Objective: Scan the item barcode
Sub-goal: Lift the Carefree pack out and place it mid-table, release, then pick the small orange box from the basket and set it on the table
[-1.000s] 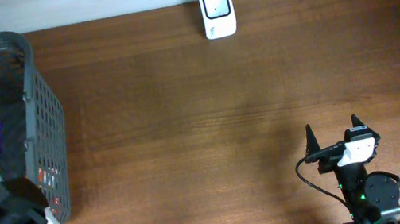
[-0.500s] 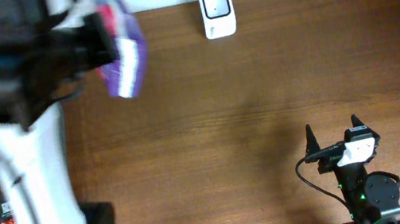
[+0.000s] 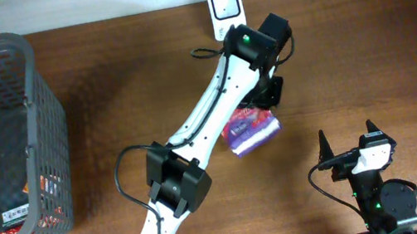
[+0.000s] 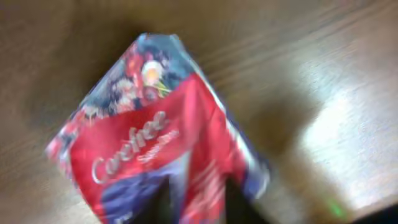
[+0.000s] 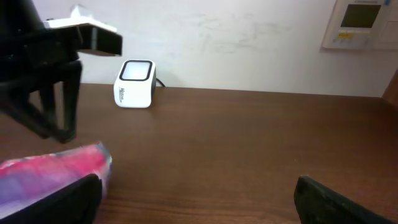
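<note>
The soft red and purple plastic packet (image 3: 252, 129), white script on it, is above the brown wooden surface (image 3: 145, 85) near the white box-shaped scanner (image 3: 225, 12). The overhead and right wrist views show the left tool (image 5: 53, 134) just above the packet; whether it grips I cannot tell. The right tool (image 3: 346, 133) is wide open, empty.

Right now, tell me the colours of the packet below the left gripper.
The packet is red with white script lettering and purple-blue edges; clearest in the left wrist view.
</note>
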`<state>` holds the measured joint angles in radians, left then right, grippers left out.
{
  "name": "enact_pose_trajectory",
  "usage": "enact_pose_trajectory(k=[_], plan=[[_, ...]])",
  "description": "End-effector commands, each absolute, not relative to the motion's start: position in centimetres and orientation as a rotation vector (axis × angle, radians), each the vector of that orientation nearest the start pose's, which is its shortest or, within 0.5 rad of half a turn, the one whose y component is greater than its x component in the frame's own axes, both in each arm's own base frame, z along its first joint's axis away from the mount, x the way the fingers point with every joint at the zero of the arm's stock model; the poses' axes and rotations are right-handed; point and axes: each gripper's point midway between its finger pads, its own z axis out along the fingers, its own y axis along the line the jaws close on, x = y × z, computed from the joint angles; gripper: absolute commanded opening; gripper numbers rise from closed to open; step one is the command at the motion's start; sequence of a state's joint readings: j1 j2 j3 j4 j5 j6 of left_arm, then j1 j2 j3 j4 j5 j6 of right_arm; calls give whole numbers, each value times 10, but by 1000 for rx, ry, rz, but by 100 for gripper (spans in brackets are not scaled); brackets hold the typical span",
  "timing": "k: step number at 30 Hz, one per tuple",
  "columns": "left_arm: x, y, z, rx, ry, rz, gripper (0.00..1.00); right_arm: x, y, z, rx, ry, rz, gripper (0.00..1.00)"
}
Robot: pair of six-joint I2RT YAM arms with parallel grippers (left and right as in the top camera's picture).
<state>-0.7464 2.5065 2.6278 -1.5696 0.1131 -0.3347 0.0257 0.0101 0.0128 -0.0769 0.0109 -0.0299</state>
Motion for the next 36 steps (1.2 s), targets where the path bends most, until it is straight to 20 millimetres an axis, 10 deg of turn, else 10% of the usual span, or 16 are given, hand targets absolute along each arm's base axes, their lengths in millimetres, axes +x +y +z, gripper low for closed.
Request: enact_pose_trajectory(k=[1, 3, 5, 6, 7, 12, 15, 19, 23, 36], plan=[[365, -355, 130, 614, 2962, -284, 35, 246, 3, 155, -31, 1651, -18, 99], [378, -347, 153, 567, 2915, -320, 45, 246, 3, 155, -32, 1651, -18, 98], [401, -314, 219, 504, 2765, -386, 66, 246, 3, 155, -31, 1651, -18, 98], [411, -303, 254, 506, 2655, -464, 96, 246, 3, 155, -32, 1651, -18, 98], [418, -283, 287, 444, 2570, -480, 99, 246, 3, 155, -32, 1651, -18, 99], [400, -106, 443, 42, 2219, -341, 99, 246, 3, 155, -31, 1651, -18, 98], [358, 1, 482, -243, 2123, -195, 99, 246, 3, 155, -32, 1651, -18, 98], [328, 128, 429, -794, 2211, -45, 99, 246, 3, 155, -31, 1651, -18, 98], [302, 198, 379, -1290, 2160, -47, 99, 246, 3, 155, -32, 1651, -18, 98], [297, 210, 224, -1597, 2440, -21, 95, 246, 3, 155, -32, 1651, -18, 98]])
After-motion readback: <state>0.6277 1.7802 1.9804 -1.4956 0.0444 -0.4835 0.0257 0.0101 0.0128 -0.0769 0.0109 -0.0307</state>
